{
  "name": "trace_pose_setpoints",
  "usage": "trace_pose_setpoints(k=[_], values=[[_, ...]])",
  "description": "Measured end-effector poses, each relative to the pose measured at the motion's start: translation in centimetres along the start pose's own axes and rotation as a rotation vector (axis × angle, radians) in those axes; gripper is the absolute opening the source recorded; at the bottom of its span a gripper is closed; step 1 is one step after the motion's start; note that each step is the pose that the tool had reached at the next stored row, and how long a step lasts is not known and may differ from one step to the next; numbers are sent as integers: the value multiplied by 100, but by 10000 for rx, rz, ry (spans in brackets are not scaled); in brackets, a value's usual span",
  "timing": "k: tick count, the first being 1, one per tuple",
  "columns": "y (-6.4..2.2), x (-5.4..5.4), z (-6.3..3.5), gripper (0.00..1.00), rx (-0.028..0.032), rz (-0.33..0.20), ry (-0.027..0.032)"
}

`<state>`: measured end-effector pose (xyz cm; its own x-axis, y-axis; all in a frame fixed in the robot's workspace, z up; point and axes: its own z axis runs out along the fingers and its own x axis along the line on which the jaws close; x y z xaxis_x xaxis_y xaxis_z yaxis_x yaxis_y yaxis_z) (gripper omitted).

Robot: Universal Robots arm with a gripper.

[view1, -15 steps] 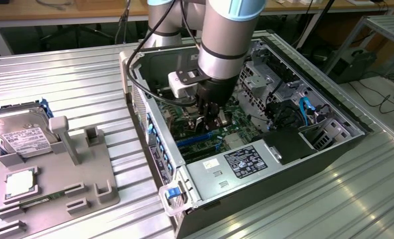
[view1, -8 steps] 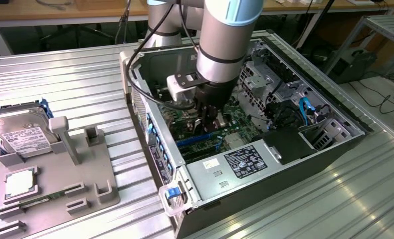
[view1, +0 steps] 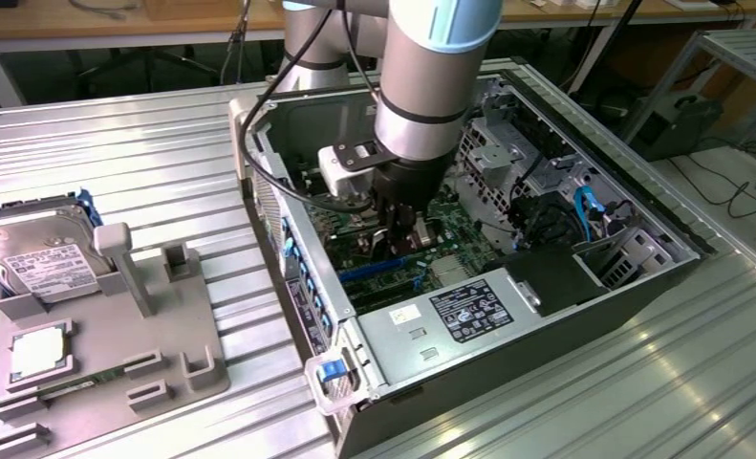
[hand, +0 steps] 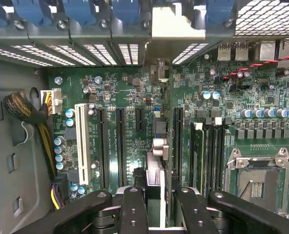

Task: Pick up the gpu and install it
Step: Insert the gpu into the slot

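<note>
Your gripper (hand: 161,207) pinches the gpu (hand: 160,141) edge-on at frame centre; keep it square over its slot (hand: 176,141) in the board (hand: 134,87) as you press.

I see the gripper (hand: 161,204) clamping the gpu (hand: 161,141) edge-on above the motherboard (hand: 232,107) slots.

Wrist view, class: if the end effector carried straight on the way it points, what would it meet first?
Most likely the motherboard: the end effector grips the gpu edge-on above an expansion slot, so the card's lower edge would probably touch there first; depth is unclear.
</note>
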<state>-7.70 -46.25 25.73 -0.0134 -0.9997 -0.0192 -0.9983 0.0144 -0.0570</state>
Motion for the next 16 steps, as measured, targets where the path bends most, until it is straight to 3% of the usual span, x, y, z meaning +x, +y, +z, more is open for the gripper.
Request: trace_pose_setpoints(k=[16], values=[[48, 2, 52, 28, 0, -1, 0]])
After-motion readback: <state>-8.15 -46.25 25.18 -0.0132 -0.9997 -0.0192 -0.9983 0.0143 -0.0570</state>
